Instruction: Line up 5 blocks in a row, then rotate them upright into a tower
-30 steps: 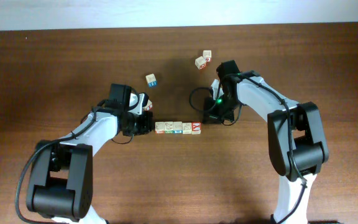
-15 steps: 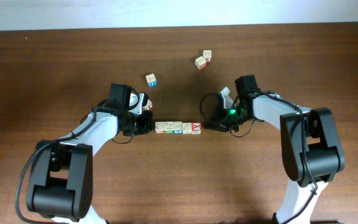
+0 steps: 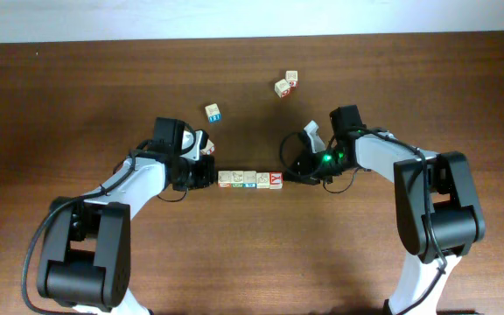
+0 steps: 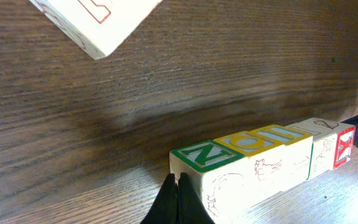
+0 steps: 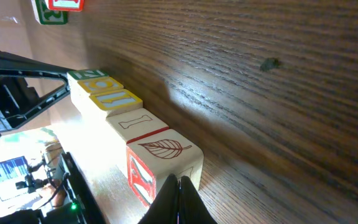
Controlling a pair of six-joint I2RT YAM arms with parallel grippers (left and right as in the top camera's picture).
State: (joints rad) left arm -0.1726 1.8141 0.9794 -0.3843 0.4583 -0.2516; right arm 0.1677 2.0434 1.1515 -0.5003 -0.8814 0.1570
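Note:
Five pale wooden blocks lie in a straight row [image 3: 250, 179] at the table's middle. My left gripper [image 3: 211, 178] is shut, and its tips [image 4: 178, 182] rest against the green-topped end block [image 4: 205, 157]. My right gripper [image 3: 290, 178] is also shut. Its tips [image 5: 179, 183] touch the opposite end block [image 5: 166, 152], which has a leaf on top and a red face [image 4: 344, 147]. Neither gripper holds anything.
Loose blocks lie apart from the row: one with a blue face [image 3: 213, 112] at the back left, two together [image 3: 286, 84] at the back, and one [image 4: 95, 22] close beside my left wrist. Both arms flank the row low over the wood table [image 3: 252, 254].
My right arm shifted only a little and turned at the wrist; its shut tips are still at the row's right end. The left arm and the row have stayed put.

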